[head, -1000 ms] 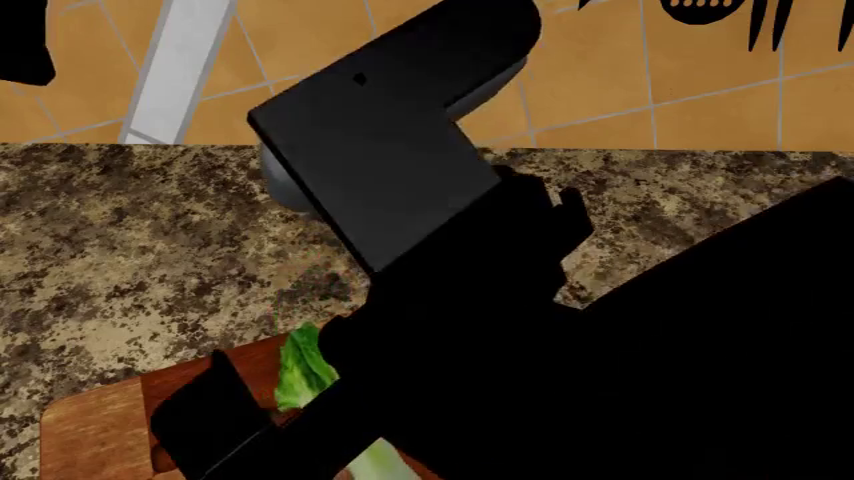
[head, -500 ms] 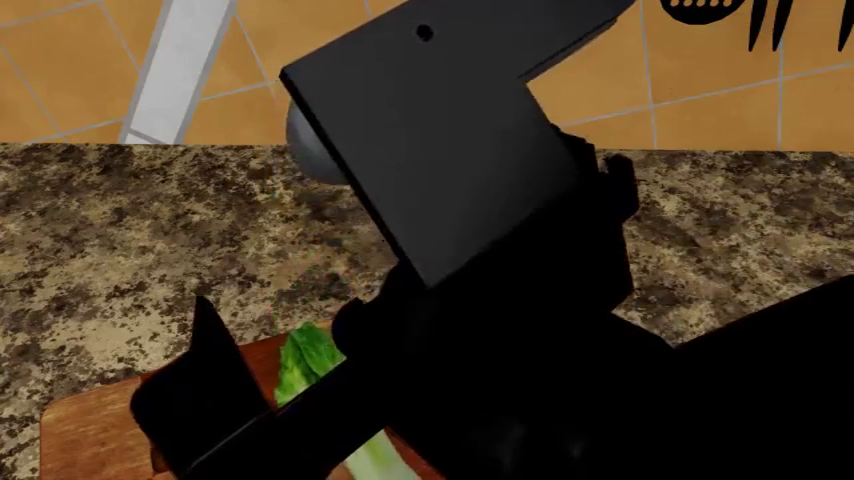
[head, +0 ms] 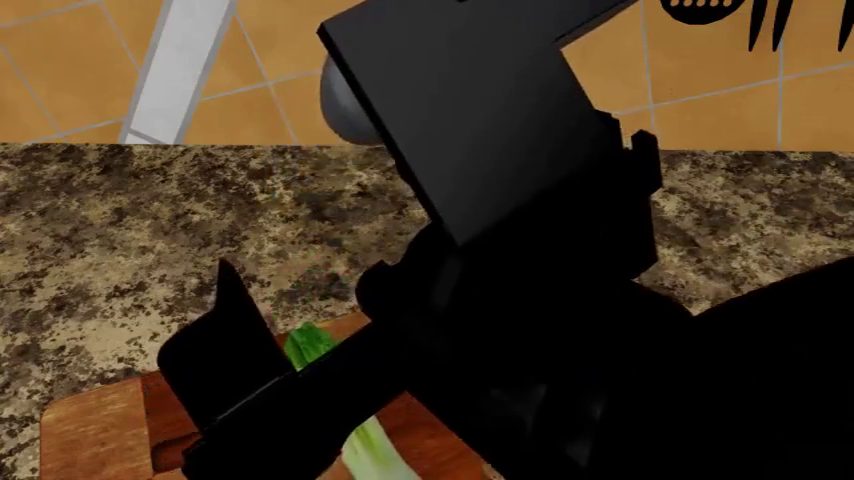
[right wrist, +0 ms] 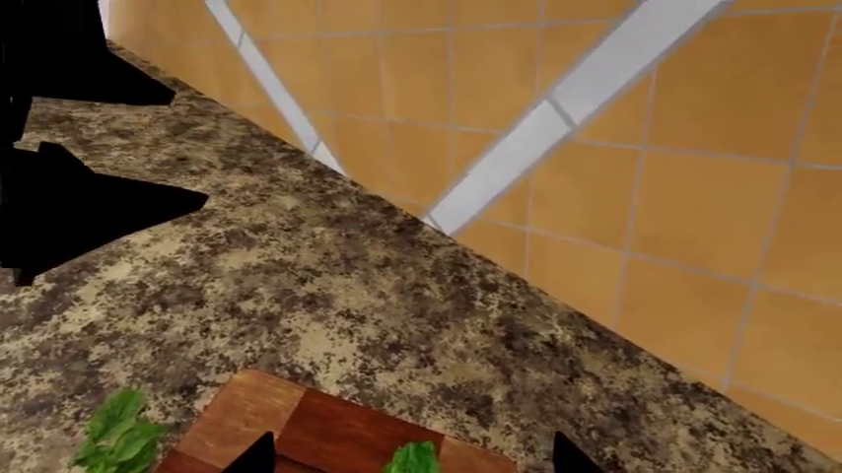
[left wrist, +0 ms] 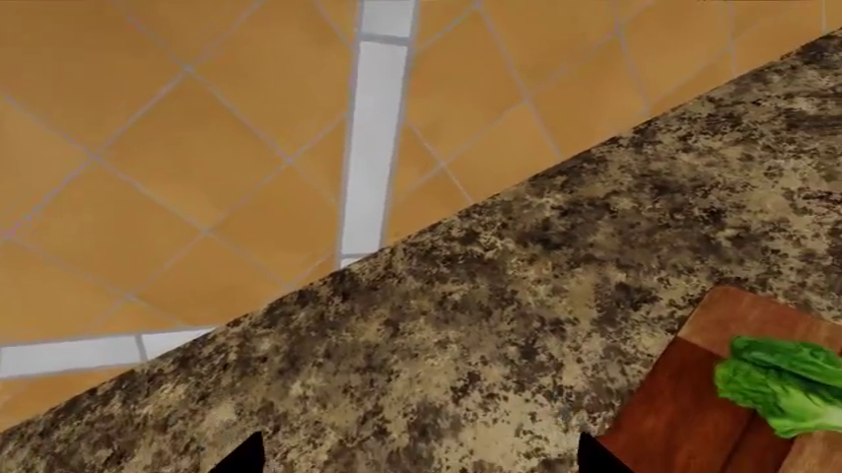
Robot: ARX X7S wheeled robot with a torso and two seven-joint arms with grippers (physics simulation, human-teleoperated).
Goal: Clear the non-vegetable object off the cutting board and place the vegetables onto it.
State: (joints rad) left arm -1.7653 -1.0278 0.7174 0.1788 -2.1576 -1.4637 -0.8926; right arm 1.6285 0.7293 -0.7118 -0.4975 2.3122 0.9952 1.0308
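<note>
Head view, nearest first: a black arm (head: 534,300) fills most of the frame and hides much of the cutting board (head: 94,430). The stalk (head: 360,440) (white base, green top) lies on the board, partly under the arm.

Left tool (left wrist: 414,463): only two dark fingertips (left wrist: 244,455) show at the frame edge, set well apart, nothing between them, so it reads as released. It hangs over the granite bench (left wrist: 500,305), just beside the board's corner. The stalk's green leafy end (left wrist: 783,384) lies on that corner of the board.

Right tool (right wrist: 414,458): also just two dark tips (right wrist: 256,455), spread wide and empty (released). It sits above the board's far edge (right wrist: 329,429), where the checker squares show. A green leaf tip (right wrist: 414,458) shows on the board between the tips. A small bunch of crinkled green leaves (right wrist: 118,434) lies on the bench just beside the board, off it.

The magenta fruit is not visible in any view; cannot tell where it is.

Farther back: orange tiled wall (head: 80,80) with a pale grey strip (head: 180,65), and dark utensils (head: 761,20) hanging at the top right.
</note>
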